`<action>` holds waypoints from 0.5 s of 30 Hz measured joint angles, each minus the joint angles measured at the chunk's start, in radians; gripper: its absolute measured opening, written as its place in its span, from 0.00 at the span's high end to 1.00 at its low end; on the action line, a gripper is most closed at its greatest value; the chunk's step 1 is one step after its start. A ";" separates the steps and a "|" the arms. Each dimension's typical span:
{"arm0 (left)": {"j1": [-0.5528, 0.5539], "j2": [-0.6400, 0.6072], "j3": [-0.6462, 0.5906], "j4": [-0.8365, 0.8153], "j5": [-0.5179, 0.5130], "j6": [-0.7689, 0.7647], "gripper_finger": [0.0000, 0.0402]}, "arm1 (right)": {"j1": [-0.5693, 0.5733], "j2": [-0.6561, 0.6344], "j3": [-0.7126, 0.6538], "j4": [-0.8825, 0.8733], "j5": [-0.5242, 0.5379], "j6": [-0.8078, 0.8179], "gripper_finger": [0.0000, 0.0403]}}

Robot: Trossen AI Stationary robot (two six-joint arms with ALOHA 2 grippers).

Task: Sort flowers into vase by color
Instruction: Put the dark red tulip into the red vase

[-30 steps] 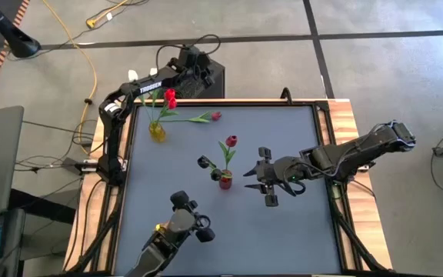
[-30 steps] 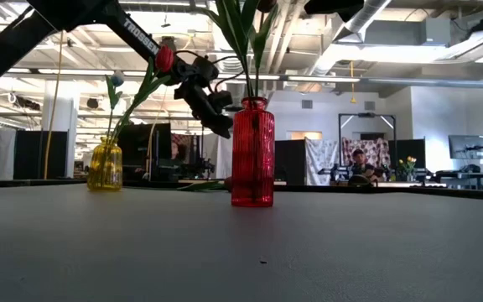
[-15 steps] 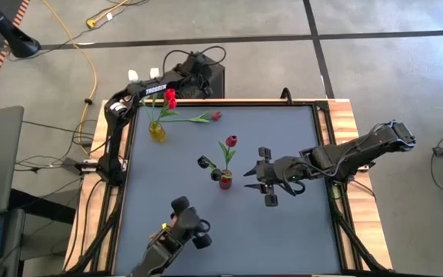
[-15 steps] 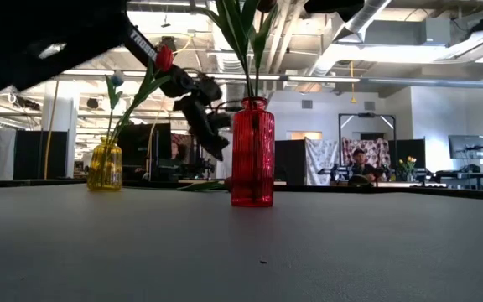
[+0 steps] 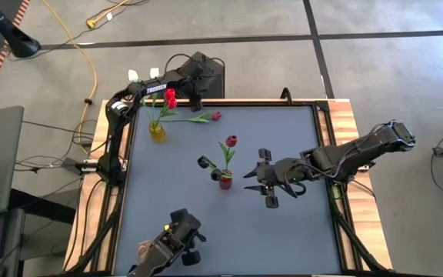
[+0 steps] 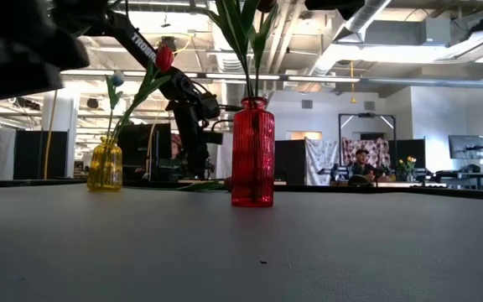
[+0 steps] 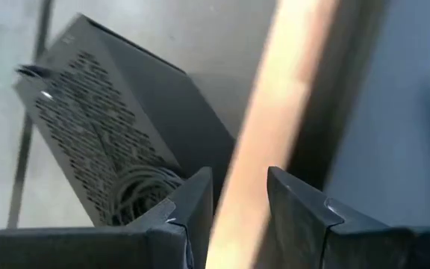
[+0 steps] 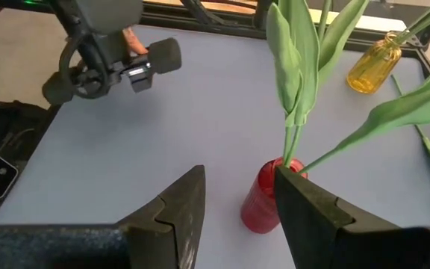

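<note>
the left gripper (image 5: 197, 86) is up at the far edge of the table (image 5: 283, 231), over the wooden rim, next to a black box (image 5: 206, 73) on the floor. its two fingers (image 7: 192, 209) have a small gap between them and nothing sits in that gap. the right gripper (image 5: 261, 178) hangs just beside the red vase (image 5: 225, 181) in the middle of the table. its fingers (image 8: 185, 205) are spread apart and hold nothing, and they point at the vase. the red vase has a red tulip (image 5: 231, 141) and two near-black tulips (image 5: 204, 162) in it. the yellow vase (image 5: 157, 131) stands near the far left corner, and red tulips (image 5: 170, 98) stick out of it. one more red tulip (image 5: 215, 116) lies flat on the table near the far edge, beside the yellow vase, with its green stem pointing back at that vase. a black gripper-like device in a person's hand is over the near edge of the table.
</note>
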 joint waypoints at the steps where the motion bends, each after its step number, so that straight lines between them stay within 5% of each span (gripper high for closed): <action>1: -0.002 0.001 0.000 -0.021 0.000 0.005 0.70 | 0.000 0.000 0.000 0.001 0.000 0.000 0.54; 15: -0.040 0.002 0.002 -0.188 0.053 0.072 0.70 | 0.000 0.000 0.000 -0.002 0.000 -0.003 0.54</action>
